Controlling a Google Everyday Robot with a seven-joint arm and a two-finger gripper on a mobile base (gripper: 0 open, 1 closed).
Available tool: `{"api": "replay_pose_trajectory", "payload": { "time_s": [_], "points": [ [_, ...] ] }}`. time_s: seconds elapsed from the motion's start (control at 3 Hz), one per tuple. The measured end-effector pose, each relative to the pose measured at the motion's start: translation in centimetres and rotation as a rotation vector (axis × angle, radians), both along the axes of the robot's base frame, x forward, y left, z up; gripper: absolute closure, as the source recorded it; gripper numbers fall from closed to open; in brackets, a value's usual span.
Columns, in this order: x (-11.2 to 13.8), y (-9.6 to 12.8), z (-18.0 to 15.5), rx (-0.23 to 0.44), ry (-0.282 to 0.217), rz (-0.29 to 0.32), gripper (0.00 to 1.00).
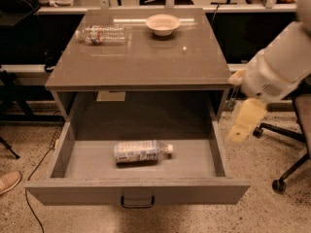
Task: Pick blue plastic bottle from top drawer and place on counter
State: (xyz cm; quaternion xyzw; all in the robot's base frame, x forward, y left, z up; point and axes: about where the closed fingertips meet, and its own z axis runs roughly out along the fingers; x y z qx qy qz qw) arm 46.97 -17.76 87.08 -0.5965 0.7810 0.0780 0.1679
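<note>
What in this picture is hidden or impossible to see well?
Camera view: the arm above the gripper, which hangs right of the top drawer, is cut off by the right edge.
The print on the blue plastic bottle is unreadable.
The drawer's back is dark under the counter.
</note>
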Motion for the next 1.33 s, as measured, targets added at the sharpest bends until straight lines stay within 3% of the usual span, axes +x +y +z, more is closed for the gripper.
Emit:
{"api": "replay_pose_trajectory", "payload": {
  "time_s": [0.33,0.67,1.0,1.33],
  "points": [
    [2.3,5.1,-6.1,0.183,0.036,0.019,0.0],
    [4.8,12.4,-10.8,0.32,0.017,0.058,0.0],
    [4.8,12.4,-10.9,0.32,0.019,0.059,0.0],
    [5.3,13.8,-12.5,0.314,0.027,0.091,0.0]
  ]
}}
